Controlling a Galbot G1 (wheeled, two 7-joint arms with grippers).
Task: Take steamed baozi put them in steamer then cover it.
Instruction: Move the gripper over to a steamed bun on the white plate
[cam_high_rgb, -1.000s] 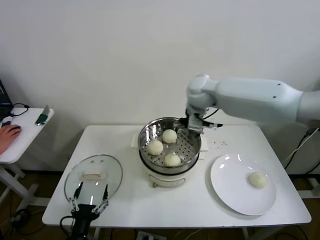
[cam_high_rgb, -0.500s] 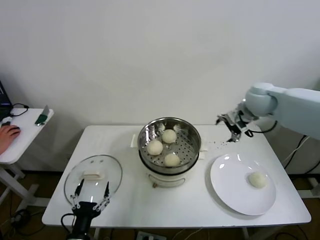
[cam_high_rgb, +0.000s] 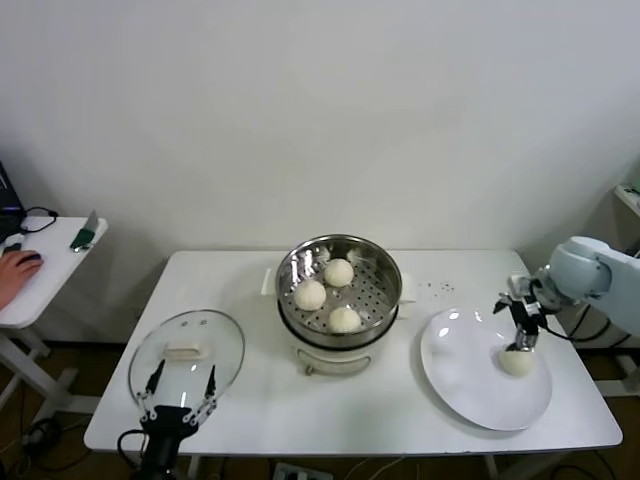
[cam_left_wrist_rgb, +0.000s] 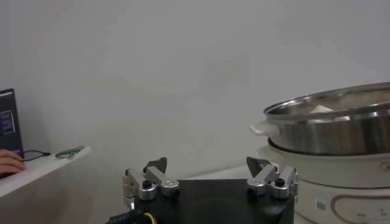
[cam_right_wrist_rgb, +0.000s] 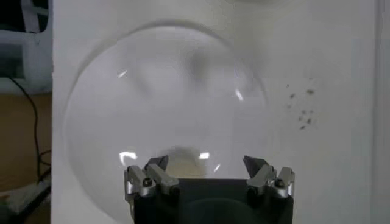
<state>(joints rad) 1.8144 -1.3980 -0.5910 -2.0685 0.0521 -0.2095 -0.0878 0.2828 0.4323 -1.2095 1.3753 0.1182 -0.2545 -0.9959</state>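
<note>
Three baozi (cam_high_rgb: 310, 294) (cam_high_rgb: 339, 271) (cam_high_rgb: 345, 319) lie in the shiny steamer (cam_high_rgb: 383, 303) on its cream pot base. It also shows in the left wrist view (cam_left_wrist_rgb: 332, 125). A fourth baozi (cam_high_rgb: 517, 362) rests on the white plate (cam_high_rgb: 465, 375). My right gripper (cam_high_rgb: 522, 338) is open and hangs just above this baozi (cam_right_wrist_rgb: 180, 164), empty. The glass cover (cam_high_rgb: 187, 357) with its white handle lies flat at the table's front left. My left gripper (cam_high_rgb: 178, 402) is open and empty, parked at the front edge just before the cover.
The plate (cam_right_wrist_rgb: 103, 122) fills the right wrist view, with dark crumbs (cam_right_wrist_rgb: 303, 109) on the table beside it. A side table (cam_high_rgb: 45, 265) with a person's hand (cam_high_rgb: 14, 270) stands at far left. A wall rises behind the table.
My right arm has swung from over the steamer to the right and down, to just above the baozi on the plate. The left arm has not moved.
</note>
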